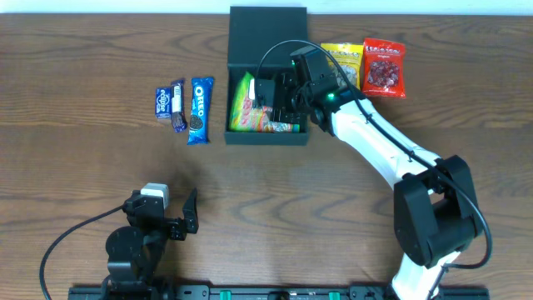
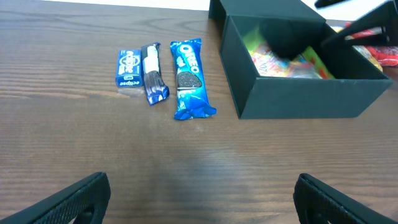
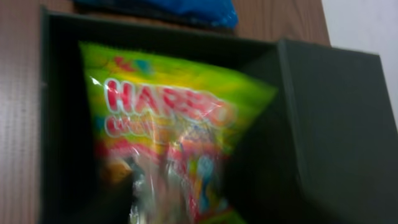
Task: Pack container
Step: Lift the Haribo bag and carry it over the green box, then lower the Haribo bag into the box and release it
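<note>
Haribo bag (image 3: 168,124) inside container (image 1: 266,29), right claw (image 1: 277,93) above

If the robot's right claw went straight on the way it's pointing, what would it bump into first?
Most likely the green candy bag inside the dark box. The right claw points down into the box, and that bag fills its camera view. How close it is, I can't tell.

We take this for a robot lab bench: a wood-grain table (image 1: 83,158), a white arm (image 1: 375,146) on a rail (image 1: 275,292), and a loose cable (image 1: 62,240).
</note>
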Controlling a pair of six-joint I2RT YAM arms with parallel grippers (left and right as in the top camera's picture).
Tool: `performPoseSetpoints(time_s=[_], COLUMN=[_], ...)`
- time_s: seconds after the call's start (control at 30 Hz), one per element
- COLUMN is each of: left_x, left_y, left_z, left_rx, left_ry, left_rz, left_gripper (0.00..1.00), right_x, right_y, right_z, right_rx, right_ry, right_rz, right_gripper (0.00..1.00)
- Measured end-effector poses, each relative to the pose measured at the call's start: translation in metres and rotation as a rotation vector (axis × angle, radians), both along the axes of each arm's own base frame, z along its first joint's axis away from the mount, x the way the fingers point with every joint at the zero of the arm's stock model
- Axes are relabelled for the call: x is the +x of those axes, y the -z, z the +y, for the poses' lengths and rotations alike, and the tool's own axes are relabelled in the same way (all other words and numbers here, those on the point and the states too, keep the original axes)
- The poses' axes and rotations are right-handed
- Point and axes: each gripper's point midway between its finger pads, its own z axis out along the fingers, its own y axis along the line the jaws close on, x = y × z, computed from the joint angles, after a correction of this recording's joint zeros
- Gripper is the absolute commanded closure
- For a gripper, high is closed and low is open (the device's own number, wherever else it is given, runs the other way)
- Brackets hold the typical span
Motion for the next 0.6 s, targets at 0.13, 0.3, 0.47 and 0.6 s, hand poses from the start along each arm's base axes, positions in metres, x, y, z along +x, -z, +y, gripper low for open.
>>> performPoseSetpoints(time_s=[0.13, 0.3, 0.47, 0.6], left_x=[0.0, 0.0, 0.0, 0.0], left_y=[0.0, 0.0, 0.0, 0.0], left_z=[0.0, 0.0, 0.0, 0.0], left_rx=[0.0, 0.0, 0.0, 0.0], left_ry=[0.0, 0.0, 0.0, 0.0], left_rz=[0.0, 0.0, 0.0, 0.0], left_gripper=[0.05, 0.05, 0.05, 0.05], right_x=[0.005, 0.007, 0.008, -0.001], right_y=[0.001, 0.0, -0.027, -0.077], right_z=[-0.006, -0.009, -0.011, -0.016], right_rx=[-0.006, 0.038, 0.153, 0.291], right_ry=[0.073, 0.175, 0.322, 0.435], right_rz=[0.013, 0.062, 0.112, 0.139], right_gripper=[0.01, 0.01, 0.01, 0.01])
